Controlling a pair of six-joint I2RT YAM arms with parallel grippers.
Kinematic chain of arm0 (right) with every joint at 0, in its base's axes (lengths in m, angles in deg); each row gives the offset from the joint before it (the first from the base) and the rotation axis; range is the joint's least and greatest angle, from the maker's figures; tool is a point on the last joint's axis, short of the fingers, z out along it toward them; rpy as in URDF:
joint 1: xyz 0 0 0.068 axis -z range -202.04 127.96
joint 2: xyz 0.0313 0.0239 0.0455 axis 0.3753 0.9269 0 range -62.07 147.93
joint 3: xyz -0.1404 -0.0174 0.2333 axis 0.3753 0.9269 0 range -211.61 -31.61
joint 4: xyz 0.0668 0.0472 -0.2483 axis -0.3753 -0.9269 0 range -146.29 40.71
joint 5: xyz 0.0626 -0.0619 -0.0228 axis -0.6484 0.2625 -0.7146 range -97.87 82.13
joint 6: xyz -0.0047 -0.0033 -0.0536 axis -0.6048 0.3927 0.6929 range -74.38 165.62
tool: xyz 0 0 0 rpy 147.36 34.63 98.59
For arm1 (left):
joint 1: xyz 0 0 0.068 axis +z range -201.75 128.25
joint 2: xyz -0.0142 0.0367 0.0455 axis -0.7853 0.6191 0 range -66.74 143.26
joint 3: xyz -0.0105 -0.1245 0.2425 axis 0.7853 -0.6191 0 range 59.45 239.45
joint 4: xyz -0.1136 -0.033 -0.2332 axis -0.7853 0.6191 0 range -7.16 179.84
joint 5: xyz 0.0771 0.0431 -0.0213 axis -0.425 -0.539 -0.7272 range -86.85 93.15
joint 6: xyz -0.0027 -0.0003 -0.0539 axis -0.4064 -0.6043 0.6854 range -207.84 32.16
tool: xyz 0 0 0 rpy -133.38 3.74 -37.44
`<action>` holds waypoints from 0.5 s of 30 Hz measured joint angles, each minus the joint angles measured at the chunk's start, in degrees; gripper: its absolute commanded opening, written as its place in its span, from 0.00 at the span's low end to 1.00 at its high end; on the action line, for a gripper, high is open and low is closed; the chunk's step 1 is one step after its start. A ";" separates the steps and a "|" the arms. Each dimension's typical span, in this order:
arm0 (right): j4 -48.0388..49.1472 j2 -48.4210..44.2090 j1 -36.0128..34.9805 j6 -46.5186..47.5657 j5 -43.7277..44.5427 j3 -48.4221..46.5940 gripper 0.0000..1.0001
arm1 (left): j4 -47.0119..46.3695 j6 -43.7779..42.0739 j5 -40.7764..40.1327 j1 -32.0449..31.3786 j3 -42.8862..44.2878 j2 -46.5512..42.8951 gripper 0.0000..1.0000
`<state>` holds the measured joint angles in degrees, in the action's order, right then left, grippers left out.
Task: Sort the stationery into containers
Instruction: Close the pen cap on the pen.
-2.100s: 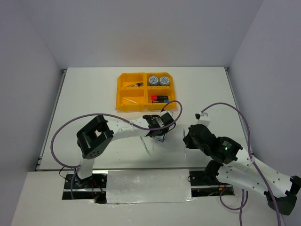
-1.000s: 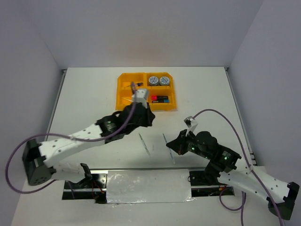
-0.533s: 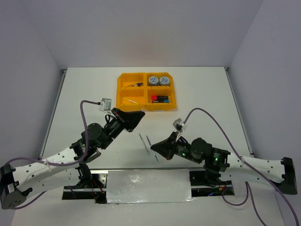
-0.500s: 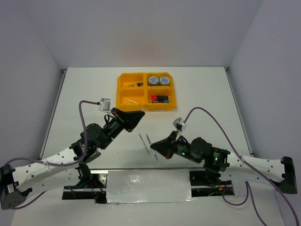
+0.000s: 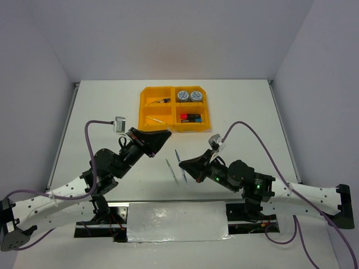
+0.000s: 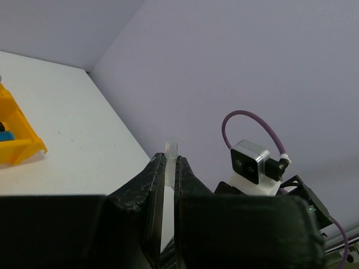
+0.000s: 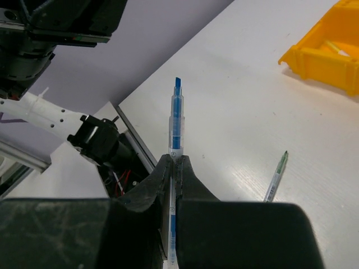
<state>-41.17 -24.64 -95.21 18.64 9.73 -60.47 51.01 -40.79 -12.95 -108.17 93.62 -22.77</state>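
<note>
With the right pincer (image 7: 173, 162) clenched on a blue pen (image 7: 176, 120) just below centre of the top view and the left pincer (image 6: 166, 168) grasping a short clear piece (image 6: 170, 150), you are mid-carry, so next steer each to the orange tray (image 5: 141, 109) at upper centre.

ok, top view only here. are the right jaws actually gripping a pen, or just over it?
Observer: Gripping. The right wrist view shows the right jaws shut on a blue pen, with its tip sticking out ahead.
Operator: left side empty?
Observer: No. The left wrist view shows the left jaws shut on a short clear piece, its end poking out between them.
Operator: anything loose nearby, and what colour?
Observer: A green-tipped pen lies flat to the left of the right jaws, not touching them.
</note>
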 measured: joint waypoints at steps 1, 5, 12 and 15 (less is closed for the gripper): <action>0.02 0.22 0.02 0.39 -0.02 -0.31 0.00 | 0.07 -0.04 0.09 0.00 0.00 0.11 0.00; 0.20 0.59 -0.04 1.79 0.02 -0.72 0.00 | 0.81 -0.15 0.70 0.00 0.00 0.94 0.00; 0.00 0.76 -0.09 4.13 0.72 -1.33 0.00 | 2.86 -0.20 1.75 0.00 0.02 2.58 0.00; 0.00 1.40 -0.09 4.55 1.31 -2.38 0.00 | 3.26 -0.20 2.21 0.00 0.02 2.91 0.00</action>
<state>-41.17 -23.24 -95.30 23.19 11.04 -62.85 54.26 -40.99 -10.74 -108.17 93.64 -19.86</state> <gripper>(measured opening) 0.041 0.188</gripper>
